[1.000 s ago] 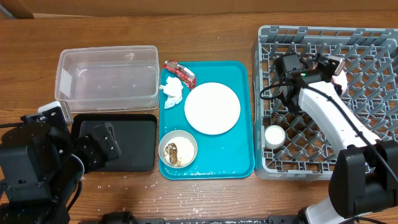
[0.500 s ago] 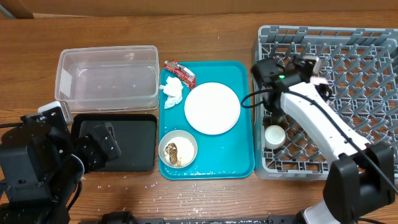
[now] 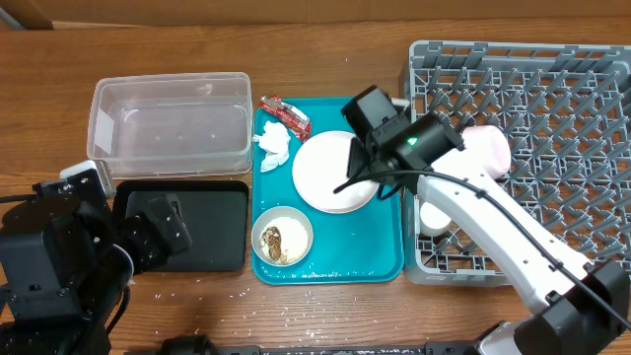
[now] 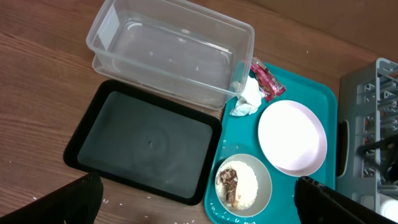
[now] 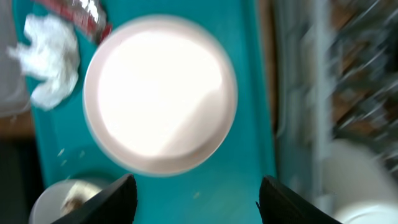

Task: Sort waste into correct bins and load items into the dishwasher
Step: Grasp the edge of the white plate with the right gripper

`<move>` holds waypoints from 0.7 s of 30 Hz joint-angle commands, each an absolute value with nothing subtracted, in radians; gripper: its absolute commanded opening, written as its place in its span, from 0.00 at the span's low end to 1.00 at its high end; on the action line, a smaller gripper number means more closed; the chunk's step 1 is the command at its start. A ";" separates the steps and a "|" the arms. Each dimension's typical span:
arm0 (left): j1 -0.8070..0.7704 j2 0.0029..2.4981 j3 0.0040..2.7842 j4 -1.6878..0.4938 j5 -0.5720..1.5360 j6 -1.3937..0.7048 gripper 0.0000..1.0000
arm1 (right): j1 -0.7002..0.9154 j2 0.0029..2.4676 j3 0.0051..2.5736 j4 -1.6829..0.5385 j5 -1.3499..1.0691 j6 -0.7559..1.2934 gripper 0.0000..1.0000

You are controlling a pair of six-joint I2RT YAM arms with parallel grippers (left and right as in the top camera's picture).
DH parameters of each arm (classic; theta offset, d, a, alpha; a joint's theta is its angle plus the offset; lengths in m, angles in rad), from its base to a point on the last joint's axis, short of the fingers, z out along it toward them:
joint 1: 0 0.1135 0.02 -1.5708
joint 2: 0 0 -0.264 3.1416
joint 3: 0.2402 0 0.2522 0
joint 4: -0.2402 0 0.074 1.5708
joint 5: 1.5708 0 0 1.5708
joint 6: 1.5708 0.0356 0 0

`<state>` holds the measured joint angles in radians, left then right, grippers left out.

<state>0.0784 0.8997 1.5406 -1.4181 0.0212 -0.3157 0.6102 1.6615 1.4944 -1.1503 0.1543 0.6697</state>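
Observation:
My right gripper (image 5: 198, 202) is open and empty above the teal tray, at the near right edge of the pale round plate (image 5: 160, 93) (image 3: 330, 173). The crumpled tissue (image 3: 274, 145) and the red-and-silver wrapper (image 3: 284, 113) lie at the tray's back left. A grey-white bowl (image 4: 244, 185) of rice and brown scraps sits at the tray's front. In the grey dish rack (image 3: 572, 89), a pink bowl (image 3: 488, 148) and a white cup (image 3: 434, 215) rest near the left side. My left gripper (image 4: 196, 205) hangs wide open over the black tray (image 4: 143, 146), which lies in front of the clear tub (image 4: 168, 53).
The teal tray (image 3: 385, 251) lies between the bins and the rack. Loose rice grains (image 3: 325, 278) dot the wood in front of it. My right arm (image 3: 493, 227) crosses the rack's left front corner.
My right gripper has opened and swung left from the rack to above the plate. The pink bowl now lies free in the rack. The left arm has not moved.

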 commanded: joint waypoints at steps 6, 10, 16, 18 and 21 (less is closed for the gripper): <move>0.078 0.901 1.556 -1.418 0.008 -0.329 1.00 | 0.597 1.710 1.219 -0.925 -0.136 0.948 0.59; 0.078 0.901 1.556 -1.418 0.008 -0.329 1.00 | 0.600 1.744 1.161 -0.832 -0.151 0.985 0.56; 0.078 0.901 1.556 -1.418 0.008 -0.329 1.00 | 0.601 1.816 1.129 -0.786 -0.111 1.078 0.53; 0.078 0.901 1.556 -1.418 0.008 -0.329 1.00 | 0.597 1.835 1.118 -0.737 -0.094 1.078 0.47; 0.078 0.901 1.556 -1.418 0.008 -0.329 1.00 | 0.592 1.839 1.118 -0.709 -0.083 1.078 0.40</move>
